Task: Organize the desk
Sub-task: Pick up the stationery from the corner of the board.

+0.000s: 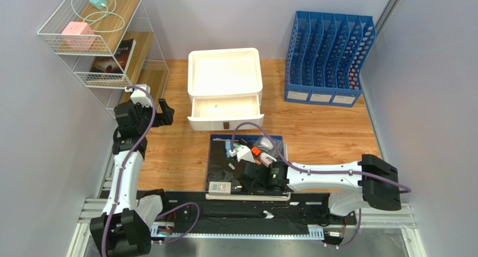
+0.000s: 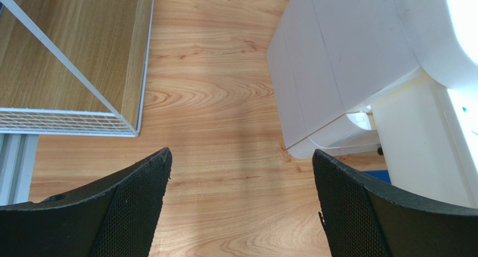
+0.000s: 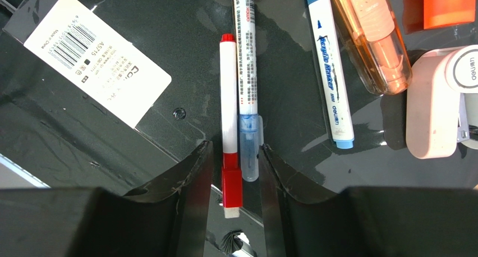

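1. The bench (image 1: 325, 128) lies directly under my left tool (image 2: 241, 156), which is spread wide beside the white drawer unit (image 2: 336, 72).
2. My right tool (image 3: 235, 150), narrow, straddles a red marker (image 3: 228, 100) and a blue-capped pen (image 3: 246, 72) on the black tray (image 3: 185, 55); I cannot tell whether it grips.
3. Only the right wrist view shows these pens; the top and left wrist views show the open drawer (image 1: 224, 106).

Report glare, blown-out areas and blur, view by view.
Top external: even light and soft shadows on the desk, nothing blurred. Left wrist: the white drawer unit burns out to plain white along its right side, while the wood grain is crisp. Right wrist: pale glare streaks on the glossy black tray; the print on the blue marker and the barcode label is readable.
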You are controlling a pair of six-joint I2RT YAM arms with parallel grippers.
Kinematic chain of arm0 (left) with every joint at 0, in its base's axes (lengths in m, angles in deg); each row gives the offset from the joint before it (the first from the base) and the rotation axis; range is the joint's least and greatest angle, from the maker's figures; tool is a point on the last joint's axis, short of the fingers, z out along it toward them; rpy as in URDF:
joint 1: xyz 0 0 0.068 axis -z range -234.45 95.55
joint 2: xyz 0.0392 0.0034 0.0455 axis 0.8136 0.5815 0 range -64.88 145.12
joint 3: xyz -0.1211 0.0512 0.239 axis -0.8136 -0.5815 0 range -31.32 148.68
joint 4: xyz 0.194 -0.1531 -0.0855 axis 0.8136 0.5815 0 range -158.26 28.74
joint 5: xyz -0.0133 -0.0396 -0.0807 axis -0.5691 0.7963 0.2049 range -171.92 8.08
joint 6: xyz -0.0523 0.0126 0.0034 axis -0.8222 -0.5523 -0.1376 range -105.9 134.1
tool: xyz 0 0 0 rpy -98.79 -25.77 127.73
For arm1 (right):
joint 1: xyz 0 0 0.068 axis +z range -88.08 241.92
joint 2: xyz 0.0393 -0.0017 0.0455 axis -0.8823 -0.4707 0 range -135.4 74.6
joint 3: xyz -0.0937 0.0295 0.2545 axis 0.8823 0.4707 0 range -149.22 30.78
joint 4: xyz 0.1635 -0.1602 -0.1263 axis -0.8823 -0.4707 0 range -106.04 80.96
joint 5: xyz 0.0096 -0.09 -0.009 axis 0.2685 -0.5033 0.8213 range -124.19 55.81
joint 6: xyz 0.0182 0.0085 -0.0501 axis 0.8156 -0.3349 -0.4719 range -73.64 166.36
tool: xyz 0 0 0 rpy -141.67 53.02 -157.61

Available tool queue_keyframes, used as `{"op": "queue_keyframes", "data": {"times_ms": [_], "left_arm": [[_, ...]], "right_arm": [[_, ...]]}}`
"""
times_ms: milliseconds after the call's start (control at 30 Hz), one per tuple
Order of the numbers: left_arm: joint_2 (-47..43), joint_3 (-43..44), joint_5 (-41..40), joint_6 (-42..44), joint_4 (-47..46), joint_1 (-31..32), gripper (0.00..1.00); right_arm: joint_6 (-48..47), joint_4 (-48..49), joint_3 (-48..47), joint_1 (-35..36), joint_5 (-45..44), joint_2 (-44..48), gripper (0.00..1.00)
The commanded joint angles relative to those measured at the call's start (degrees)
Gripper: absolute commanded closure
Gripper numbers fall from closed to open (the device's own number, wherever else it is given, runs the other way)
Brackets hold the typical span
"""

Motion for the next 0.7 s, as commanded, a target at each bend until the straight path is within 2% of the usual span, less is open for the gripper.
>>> {"op": "queue_keyframes", "data": {"times_ms": [0, 33, 133, 167, 267, 667], "left_arm": [[-1.2, -0.6, 0.2, -0.2, -2.0, -0.6, 0.01], [-1.3, -0.6, 0.1, -0.2, -2.0, -0.5, 0.0], [-1.3, -0.6, 0.1, -0.2, -2.0, -0.6, 0.0], [-1.3, -0.6, 0.1, -0.2, -1.9, -0.5, 0.01], [-1.2, -0.5, 0.1, -0.2, -2.0, -0.5, 0.01], [-1.4, -0.6, 0.0, -0.2, -1.9, -0.5, 0.01]], "right_arm": [[2.5, -3.5, 0.7, 1.4, 2.4, -0.8, 0.63], [2.5, -3.4, 0.7, 1.4, 2.3, -0.7, 0.64], [2.6, -3.7, 0.7, 1.4, 2.3, -0.2, 0.76], [2.6, -3.8, 0.7, 1.4, 2.3, 0.1, 0.85], [3.1, -5.1, 0.2, 1.6, 2.2, 1.0, 0.99], [2.5, -8.8, -2.4, 1.7, -0.2, 6.0, 1.0]]}}
